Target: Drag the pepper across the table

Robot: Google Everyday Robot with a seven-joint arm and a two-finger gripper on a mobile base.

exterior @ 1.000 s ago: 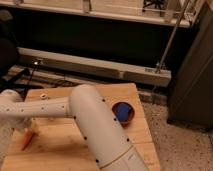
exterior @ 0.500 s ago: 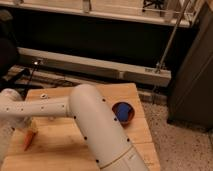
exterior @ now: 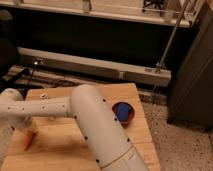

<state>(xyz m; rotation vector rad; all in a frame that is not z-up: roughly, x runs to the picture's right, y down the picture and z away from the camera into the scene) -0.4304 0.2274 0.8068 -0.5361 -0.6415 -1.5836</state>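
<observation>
Along the light wooden plank table's left edge, we find the slim orange pepper touching the white gripper's underside, tapering nearward; grip state indeterminable.

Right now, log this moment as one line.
gripper: at pepper, left side of table | pepper: lying on table | contact: cannot tell | bowl: right side

Gripper at pepper, table left edge; bowl right side.

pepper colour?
Orange pepper, camera view; end effector sits just above it, near the table edge.
</observation>
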